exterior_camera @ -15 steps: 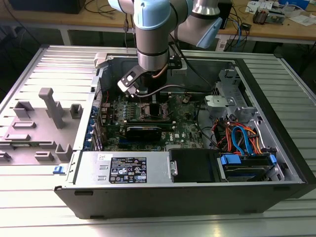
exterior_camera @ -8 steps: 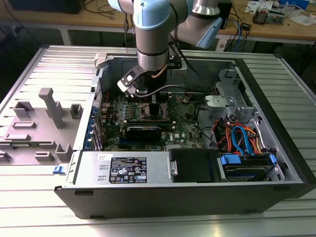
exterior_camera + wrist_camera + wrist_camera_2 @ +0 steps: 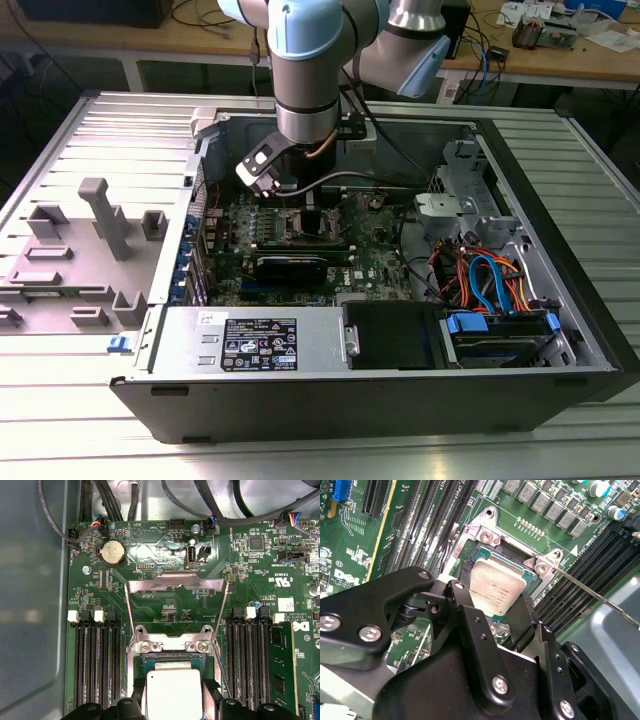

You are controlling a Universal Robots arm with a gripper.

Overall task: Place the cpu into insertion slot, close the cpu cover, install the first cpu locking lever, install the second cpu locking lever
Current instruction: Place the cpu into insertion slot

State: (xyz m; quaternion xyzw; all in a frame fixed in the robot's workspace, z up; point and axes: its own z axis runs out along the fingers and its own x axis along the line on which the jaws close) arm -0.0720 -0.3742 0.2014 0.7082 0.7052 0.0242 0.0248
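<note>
The cpu (image 3: 172, 696), a flat square with a silver-grey top, lies in the insertion slot (image 3: 170, 659) on the green board. In both wrist views my gripper (image 3: 174, 692) has a black finger against each of two opposite cpu edges, shut on the chip (image 3: 496, 586). The cpu cover (image 3: 175, 584), a thin silver frame, stands swung back, away from the slot. A thin metal locking lever (image 3: 592, 594) juts out from one corner of the slot (image 3: 468, 566). In the exterior view the gripper (image 3: 300, 203) reaches down into the open computer case.
Long black memory slots (image 3: 95, 665) flank the socket on both sides. A coin battery (image 3: 113, 553) and black cables (image 3: 150, 495) lie beyond the cover. In the exterior view a black graphics card (image 3: 292, 266), power supply (image 3: 255, 342) and drive cage (image 3: 495, 325) fill the case; a grey fixture (image 3: 95, 240) sits on the left.
</note>
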